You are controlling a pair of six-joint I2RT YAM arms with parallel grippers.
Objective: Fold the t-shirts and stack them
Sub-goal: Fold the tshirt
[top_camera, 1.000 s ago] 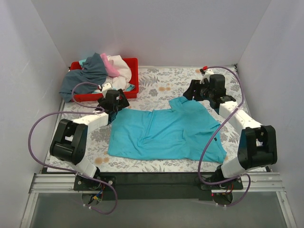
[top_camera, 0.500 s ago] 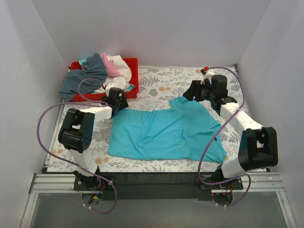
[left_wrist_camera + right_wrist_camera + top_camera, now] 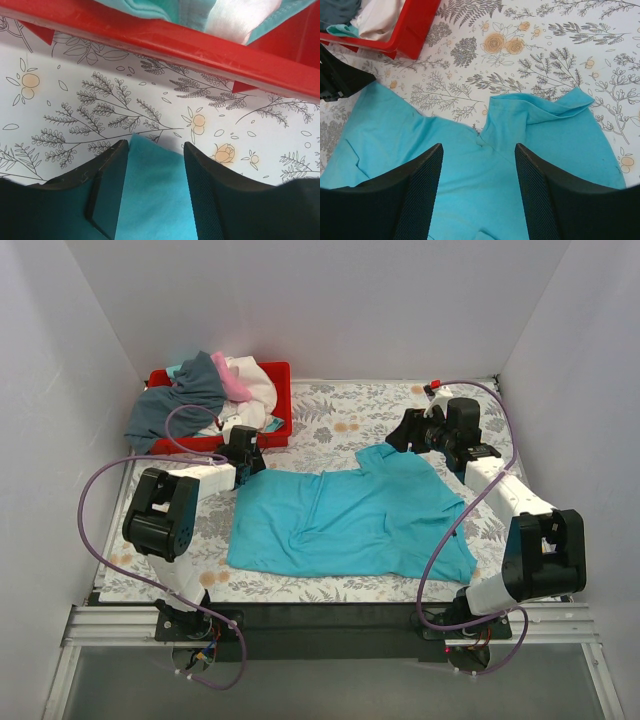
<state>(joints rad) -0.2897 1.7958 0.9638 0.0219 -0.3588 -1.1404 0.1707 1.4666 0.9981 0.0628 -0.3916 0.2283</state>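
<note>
Turquoise shirt (image 3: 340, 515), spread flat on table (image 3: 350, 420) for folding; corner straddled by unclenched left hand (image 3: 155, 150) for pinching, right hand (image 3: 478, 150) held released above far edge

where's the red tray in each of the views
top external: the red tray sits in the upper left of the picture.
left wrist: its wall runs as a red band across the top, beyond the left claw.
right wrist: one corner of it shows at the top left.
shared landmark: the turquoise t-shirt, in all three views, nearer the arms than the tray.
</note>
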